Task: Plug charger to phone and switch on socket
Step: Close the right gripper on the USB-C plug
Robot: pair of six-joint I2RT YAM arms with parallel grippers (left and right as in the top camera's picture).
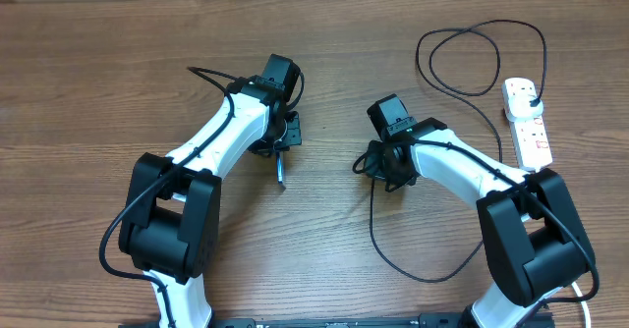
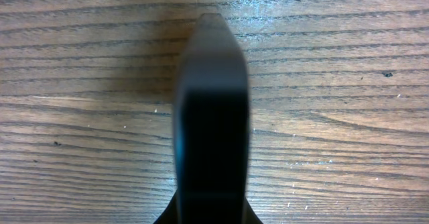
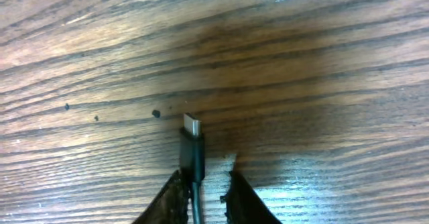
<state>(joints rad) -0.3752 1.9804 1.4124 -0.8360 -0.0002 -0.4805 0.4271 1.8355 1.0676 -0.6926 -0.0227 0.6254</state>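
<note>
My left gripper (image 1: 278,149) is shut on the phone (image 1: 281,172) and holds it edge-on above the table. In the left wrist view the phone (image 2: 211,117) is a dark slab filling the middle, and its screen is hidden. My right gripper (image 1: 377,163) is closing on the charger cable near its small plug tip. In the right wrist view the tip (image 3: 192,127) sticks out ahead of the fingers (image 3: 204,184), just above the wood. The cable (image 1: 393,254) loops to the white plug head (image 1: 532,97), which sits in the socket (image 1: 529,132) at the far right. The tip and the phone are apart.
The cable makes a second loop (image 1: 462,58) at the back right. The socket's white cord (image 1: 580,294) shows at the lower right by the arm base. The wooden table (image 1: 98,92) is bare on the left.
</note>
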